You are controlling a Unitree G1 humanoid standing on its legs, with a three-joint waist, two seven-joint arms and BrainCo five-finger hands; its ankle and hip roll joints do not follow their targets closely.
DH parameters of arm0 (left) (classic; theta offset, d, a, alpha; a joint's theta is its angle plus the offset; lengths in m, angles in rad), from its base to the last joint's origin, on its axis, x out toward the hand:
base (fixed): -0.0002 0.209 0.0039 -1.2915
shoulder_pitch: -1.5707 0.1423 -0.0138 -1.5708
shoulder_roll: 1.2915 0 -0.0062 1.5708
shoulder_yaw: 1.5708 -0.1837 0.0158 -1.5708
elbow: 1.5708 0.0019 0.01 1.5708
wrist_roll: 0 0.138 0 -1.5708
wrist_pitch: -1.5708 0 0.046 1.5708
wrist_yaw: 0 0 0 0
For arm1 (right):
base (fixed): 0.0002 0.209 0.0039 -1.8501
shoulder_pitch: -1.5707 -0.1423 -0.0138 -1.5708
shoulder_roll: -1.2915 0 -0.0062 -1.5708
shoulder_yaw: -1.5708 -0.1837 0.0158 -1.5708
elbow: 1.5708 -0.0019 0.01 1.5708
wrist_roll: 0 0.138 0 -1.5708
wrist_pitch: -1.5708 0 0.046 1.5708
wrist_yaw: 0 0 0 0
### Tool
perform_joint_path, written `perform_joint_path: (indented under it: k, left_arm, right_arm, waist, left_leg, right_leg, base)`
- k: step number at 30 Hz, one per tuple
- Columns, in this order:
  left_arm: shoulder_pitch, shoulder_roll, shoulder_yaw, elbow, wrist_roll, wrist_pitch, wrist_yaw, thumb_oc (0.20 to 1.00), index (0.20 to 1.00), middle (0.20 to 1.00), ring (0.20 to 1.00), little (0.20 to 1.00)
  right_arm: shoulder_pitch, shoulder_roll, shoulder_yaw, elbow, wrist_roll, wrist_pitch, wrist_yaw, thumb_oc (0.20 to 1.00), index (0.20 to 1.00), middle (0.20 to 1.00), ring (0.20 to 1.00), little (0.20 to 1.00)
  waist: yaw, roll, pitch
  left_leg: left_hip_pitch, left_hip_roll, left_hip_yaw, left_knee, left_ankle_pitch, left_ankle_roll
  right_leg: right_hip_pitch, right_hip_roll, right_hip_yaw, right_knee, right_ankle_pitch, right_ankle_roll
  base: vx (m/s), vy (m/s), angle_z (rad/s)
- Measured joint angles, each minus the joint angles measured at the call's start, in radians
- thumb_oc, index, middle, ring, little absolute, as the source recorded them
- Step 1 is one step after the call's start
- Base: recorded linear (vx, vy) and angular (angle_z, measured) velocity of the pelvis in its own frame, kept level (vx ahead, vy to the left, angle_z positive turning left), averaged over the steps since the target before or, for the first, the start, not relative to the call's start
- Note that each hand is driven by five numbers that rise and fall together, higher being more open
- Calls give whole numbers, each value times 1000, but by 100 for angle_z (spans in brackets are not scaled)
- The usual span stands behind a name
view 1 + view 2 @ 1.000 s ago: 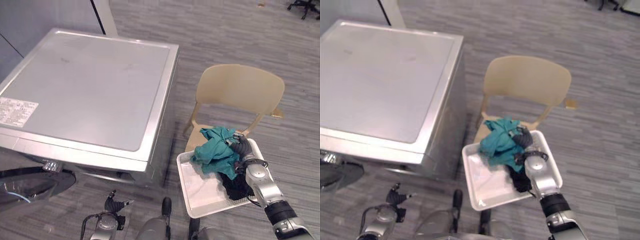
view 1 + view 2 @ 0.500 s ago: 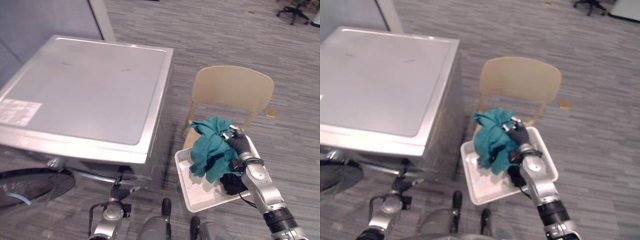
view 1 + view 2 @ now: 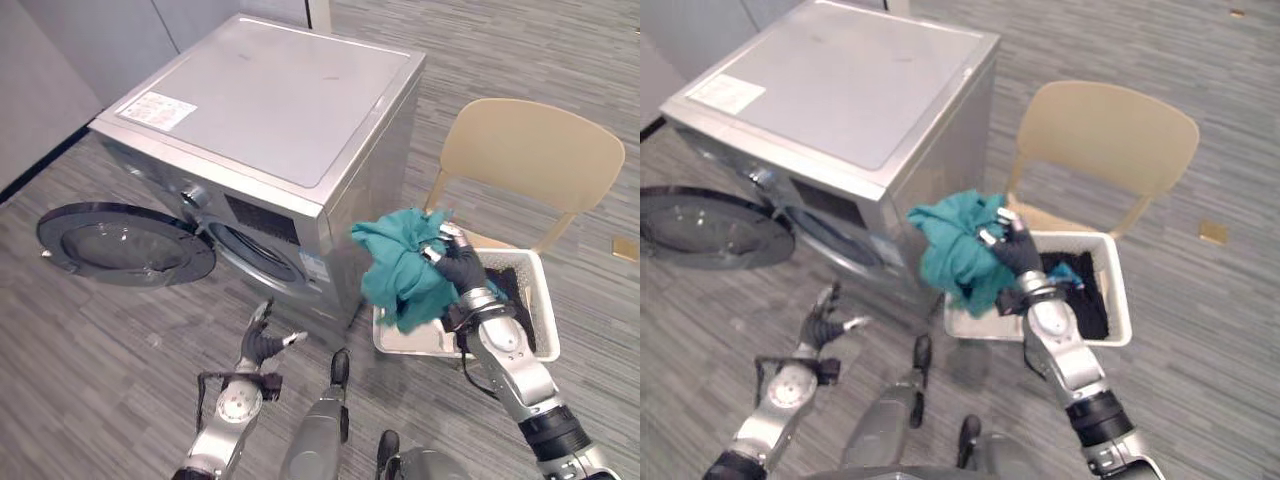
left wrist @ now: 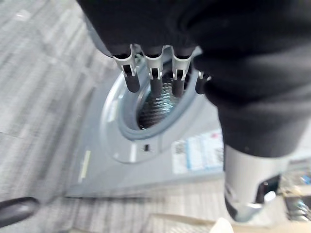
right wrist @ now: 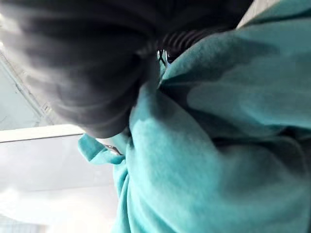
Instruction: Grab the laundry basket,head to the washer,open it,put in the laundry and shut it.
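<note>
My right hand (image 3: 458, 272) is shut on a bunched teal garment (image 3: 396, 265) and holds it up above the left end of the white laundry basket (image 3: 448, 343), beside the washer's right corner. Dark clothes (image 3: 1090, 292) still lie in the basket, which sits on the seat of a tan chair (image 3: 530, 155). The silver washer (image 3: 270, 105) has its round door (image 3: 122, 243) swung wide to the left, and the drum opening (image 4: 158, 99) is uncovered. My left hand (image 3: 262, 338) hovers low in front of the washer, fingers straight and spread, holding nothing.
Grey wall panels (image 3: 90, 40) stand behind and left of the washer. Grey striped floor (image 3: 110, 340) spreads around the machine. A small tan object (image 3: 627, 247) lies on the floor right of the chair.
My right hand still holds the teal garment and has moved it only slightly. The camera has swung, bringing the washer's front and open door into sight.
</note>
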Motion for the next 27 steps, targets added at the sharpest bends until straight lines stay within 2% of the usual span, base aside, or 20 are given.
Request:
perform_joint_path:
  k: [2, 4, 6, 7, 9, 11, 14, 16, 17, 18, 19, 20, 21, 24, 27]
  left_arm:
    - [-62, 1, -26, -28, 4, -8, 3, 1000, 1000, 1000, 1000, 1000]
    - [-170, 8, -84, -49, 6, -20, 9, 1000, 1000, 1000, 1000, 1000]
    - [-250, 15, -157, -80, 16, -28, 8, 1000, 1000, 1000, 1000, 1000]
    - [-302, -15, -221, -99, 49, -48, 1, 1000, 1000, 1000, 1000, 1000]
    - [-329, -45, -256, -92, 57, -51, 4, 1000, 1000, 1000, 1000, 1000]
    - [-353, -52, -313, -64, 84, -42, 6, 1000, 1000, 1000, 1000, 1000]
    - [-362, -55, -357, -55, 84, -39, 7, 1000, 1000, 1000, 1000, 1000]
    - [-380, -50, -369, -52, 84, -40, 7, 1000, 1000, 1000, 1000, 1000]
    - [-384, -49, -375, -53, 84, -37, 9, 489, 489, 489, 489, 489]
    - [-407, -44, -392, -32, 84, -37, 15, 200, 200, 200, 200, 200]
    - [-413, -45, -400, -22, 84, -35, 19, 200, 200, 200, 200, 200]
    - [-414, -45, -402, -13, 84, -34, 23, 200, 200, 200, 200, 200]
    - [-414, -48, -403, 22, 84, -33, 27, 200, 200, 200, 200, 200]
    - [-409, -41, -405, 43, 84, -26, 27, 200, 200, 200, 200, 200]
    - [-344, -49, -383, 57, 82, -18, 34, 200, 200, 200, 200, 200]
  right_arm:
    - [-15, 1, 30, -43, 6, -2, 5, 200, 200, 200, 200, 200]
    - [-58, -1, 72, -63, 20, -19, 17, 200, 200, 200, 200, 200]
    - [-80, -9, 101, -100, 40, -20, 22, 200, 200, 200, 200, 200]
    - [-93, 5, 118, -117, 42, -33, 36, 200, 200, 200, 200, 200]
    - [-115, 13, 131, -108, 47, -32, 38, 200, 200, 200, 200, 200]
    - [-144, 40, 148, -85, 49, -28, 36, 200, 200, 200, 200, 200]
    - [-196, 92, 188, 5, 84, -27, 27, 200, 200, 200, 200, 200]
    - [-204, 108, 190, 27, 85, -27, 21, 200, 200, 200, 200, 200]
    - [-207, 121, 194, 36, 87, -28, 18, 200, 200, 200, 200, 200]
    - [-232, 133, 216, 89, 96, -27, 15, 200, 200, 200, 200, 200]
    - [-233, 140, 223, 101, 97, -26, 13, 213, 213, 213, 213, 213]
    - [-233, 147, 225, 111, 99, -27, 12, 589, 589, 589, 589, 589]
    - [-229, 159, 230, 147, 126, -26, 5, 1000, 1000, 1000, 1000, 1000]
    - [-222, 150, 246, 162, 129, -24, 0, 1000, 1000, 1000, 1000, 1000]
    - [-152, 142, 253, 162, 127, -13, 3, 1000, 1000, 1000, 1000, 1000]
  waist:
    - [-29, -13, -1]
    - [-68, -32, -3]
    - [-99, -34, -5]
    - [-127, -20, -13]
    - [-129, -10, -20]
    - [-117, -14, -22]
    - [-87, -16, -25]
    - [-84, -19, -28]
    - [-85, -22, -33]
    - [-84, -22, -41]
    - [-82, -22, -50]
    - [-85, -23, -55]
    - [-88, -22, -68]
    - [-90, -23, -71]
    - [-95, -22, -101]
  left_leg:
    - [29, -6, 4, 108, -42, -8]
    - [94, 14, 18, 189, -110, -23]
    - [168, 45, 42, 172, -139, -35]
    - [262, 67, 50, 7, -103, -13]
    - [303, 66, 46, -96, -79, -10]
    - [297, 42, 28, -120, -63, 3]
    - [293, -2, 18, -121, -50, 21]
    - [286, -18, -5, -122, -43, 31]
    - [283, -27, -6, -122, -41, 36]
    - [282, -34, -8, -124, -36, 43]
    - [282, -37, -8, -130, -33, 47]
    - [283, -39, -7, -133, -29, 52]
    - [287, -42, -3, -136, -26, 57]
    - [298, -42, 0, -140, -25, 58]
    - [333, -35, 1, -172, -20, 58]
  right_leg:
    - [15, -27, -24, -52, 40, 17]
    - [6, -55, -62, -87, 73, 34]
    - [16, -51, -92, -118, 93, 51]
    - [10, -41, -129, -119, 97, 57]
    - [-16, -37, -142, -99, 99, 63]
    - [-51, -66, -141, -66, 100, 75]
    - [-55, -107, -134, -53, 108, 117]
    - [-57, -112, -107, -51, 105, 138]
    - [-59, -110, -84, -51, 104, 141]
    - [-67, -100, -19, -41, 105, 143]
    - [-71, -99, -6, -42, 109, 145]
    - [-73, -99, 1, -42, 112, 147]
    - [-72, -100, 12, -46, 117, 150]
    - [-56, -98, 18, -64, 126, 162]
    - [-20, -88, 18, -95, 129, 166]
  base:
    - [-205, 61, 34]
    - [-118, 161, 54]
    - [-18, 153, 73]
    - [-46, 240, 71]
    - [-38, 171, 41]
    - [-37, 128, 24]
    - [-13, 96, 21]
    - [16, 99, 36]
    - [27, 55, 30]
    - [19, 44, 11]
    - [26, 49, -1]
    - [8, 19, -12]
    - [19, 11, -14]
    - [47, 3, -7]
    - [30, -12, -1]
